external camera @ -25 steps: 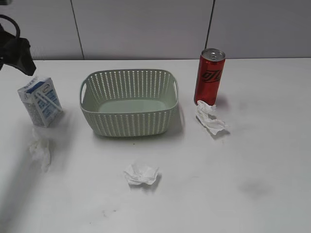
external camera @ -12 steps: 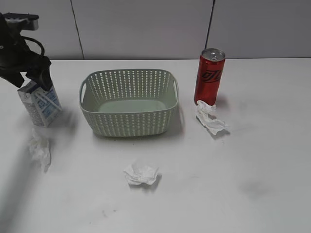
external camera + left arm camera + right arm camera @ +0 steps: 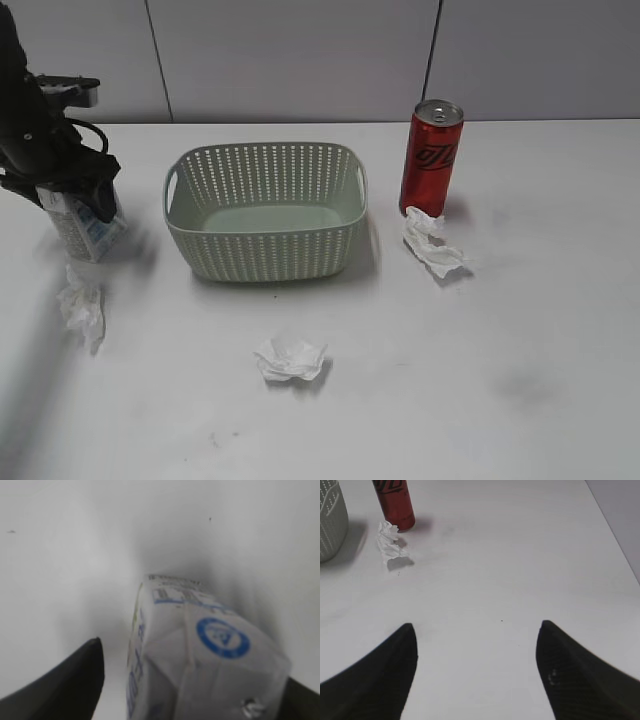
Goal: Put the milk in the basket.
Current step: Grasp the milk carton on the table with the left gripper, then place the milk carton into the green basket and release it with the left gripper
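Note:
The milk [image 3: 88, 235], a small white and blue carton, stands on the white table left of the basket; it fills the left wrist view [image 3: 200, 650]. My left gripper [image 3: 75, 198] is open and lowered over the carton's top, one finger on each side [image 3: 192, 665], with a gap still showing beside the left finger. The pale green perforated basket [image 3: 265, 250] stands empty in the middle; its edge shows in the right wrist view [image 3: 330, 525]. My right gripper [image 3: 476, 625] is open and empty above bare table, out of the exterior view.
A red can [image 3: 431, 155] stands right of the basket, also in the right wrist view [image 3: 395, 502]. Crumpled tissues lie by the can [image 3: 432, 243], in front of the basket [image 3: 290, 358] and in front of the milk [image 3: 82, 308].
My left arm has come in from the upper left and lowered its open gripper over the top of the milk. The milk, basket and can have not moved.

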